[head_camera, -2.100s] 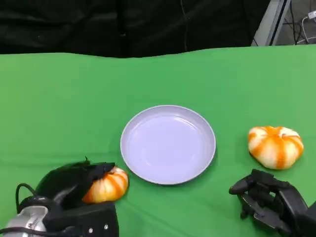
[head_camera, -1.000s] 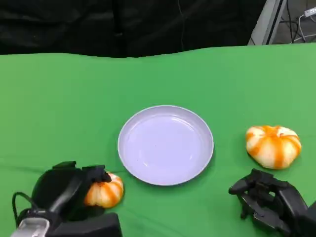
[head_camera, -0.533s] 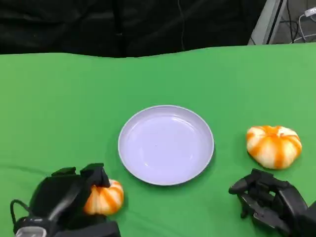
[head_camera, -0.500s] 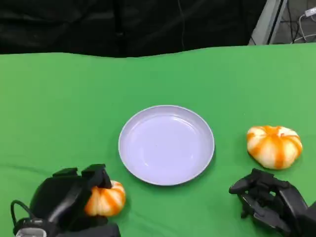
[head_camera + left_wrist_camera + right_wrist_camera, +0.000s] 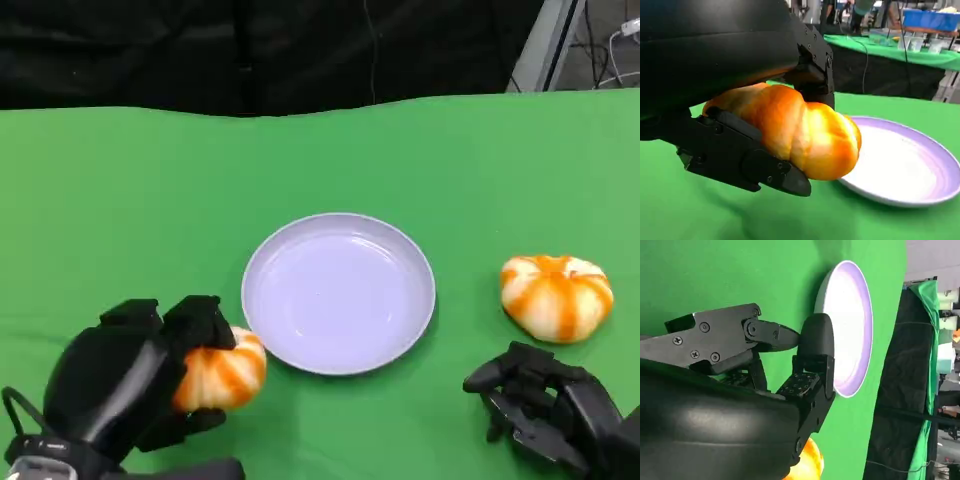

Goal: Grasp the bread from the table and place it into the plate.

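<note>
My left hand [image 5: 135, 380] grips an orange-and-white striped bread bun [image 5: 222, 372], lifted just off the green table at the lower left, beside the plate's left rim. In the left wrist view the bun [image 5: 800, 132] sits between black fingers [image 5: 747, 162] above the cloth, with the plate [image 5: 920, 150] just past it. The pale lilac plate [image 5: 265, 275] lies empty mid-table. A second striped bun [image 5: 556, 296] rests on the table to its right. My right hand [image 5: 545, 410] lies low at the lower right with fingers curled in, holding nothing; the right wrist view shows its fingers [image 5: 805, 385] and the plate [image 5: 856, 300].
The green tablecloth [image 5: 120, 200] covers the whole table, its far edge meeting a black curtain [image 5: 250, 50]. A metal stand and cables [image 5: 560, 45] sit past the far right corner. In the left wrist view, other green tables [image 5: 900, 50] stand in the background.
My left hand has closed on the bun and raised it off the cloth, carrying it slightly right toward the plate. My right hand and the second bun have stayed put.
</note>
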You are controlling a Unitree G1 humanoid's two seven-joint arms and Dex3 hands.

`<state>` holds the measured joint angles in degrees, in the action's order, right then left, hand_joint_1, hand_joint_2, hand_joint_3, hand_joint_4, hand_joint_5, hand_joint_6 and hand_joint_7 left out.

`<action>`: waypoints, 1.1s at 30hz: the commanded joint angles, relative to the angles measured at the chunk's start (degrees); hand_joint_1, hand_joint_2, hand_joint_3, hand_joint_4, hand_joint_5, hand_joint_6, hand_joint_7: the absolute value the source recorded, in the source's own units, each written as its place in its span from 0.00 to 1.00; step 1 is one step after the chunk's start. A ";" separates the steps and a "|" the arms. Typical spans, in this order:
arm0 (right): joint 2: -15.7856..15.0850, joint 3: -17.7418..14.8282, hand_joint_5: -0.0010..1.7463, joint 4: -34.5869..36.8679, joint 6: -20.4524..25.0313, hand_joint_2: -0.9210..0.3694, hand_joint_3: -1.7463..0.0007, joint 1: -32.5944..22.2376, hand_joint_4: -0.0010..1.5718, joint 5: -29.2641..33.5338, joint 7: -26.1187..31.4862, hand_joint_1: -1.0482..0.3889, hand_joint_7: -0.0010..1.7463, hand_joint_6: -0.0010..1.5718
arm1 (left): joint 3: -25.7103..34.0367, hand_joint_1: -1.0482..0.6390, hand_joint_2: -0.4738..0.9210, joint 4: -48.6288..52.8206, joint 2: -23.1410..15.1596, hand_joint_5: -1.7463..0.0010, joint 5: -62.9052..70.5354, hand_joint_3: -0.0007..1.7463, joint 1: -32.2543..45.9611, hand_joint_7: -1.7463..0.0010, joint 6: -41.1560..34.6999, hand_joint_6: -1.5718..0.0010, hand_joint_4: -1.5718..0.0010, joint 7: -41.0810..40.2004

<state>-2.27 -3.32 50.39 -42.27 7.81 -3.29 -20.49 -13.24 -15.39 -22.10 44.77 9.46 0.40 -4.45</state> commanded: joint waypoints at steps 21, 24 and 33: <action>0.01 0.02 1.00 3.87 -0.76 0.00 0.75 1.61 0.43 0.27 1.05 0.53 0.59 0.49 | 1.63 0.57 0.97 12.44 2.97 0.00 -3.49 0.08 -9.58 0.27 10.31 0.44 0.53 -5.98; 0.18 -0.01 1.00 4.46 -0.94 0.00 0.75 1.89 0.44 0.13 1.06 0.53 0.59 0.49 | 1.40 0.57 0.97 15.41 3.30 0.00 -3.69 0.08 -10.95 0.26 11.53 0.45 0.53 -6.77; 0.39 0.04 1.00 6.03 -1.18 0.00 0.75 2.65 0.42 0.21 1.51 0.53 0.58 0.50 | -1.05 0.54 0.99 24.99 5.25 0.00 -3.79 0.09 -17.63 0.29 15.74 0.43 0.53 -10.12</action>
<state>-1.62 -3.34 55.35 -44.36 10.86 -3.16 -19.05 -14.12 8.39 -16.55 41.34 -6.62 15.24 -13.30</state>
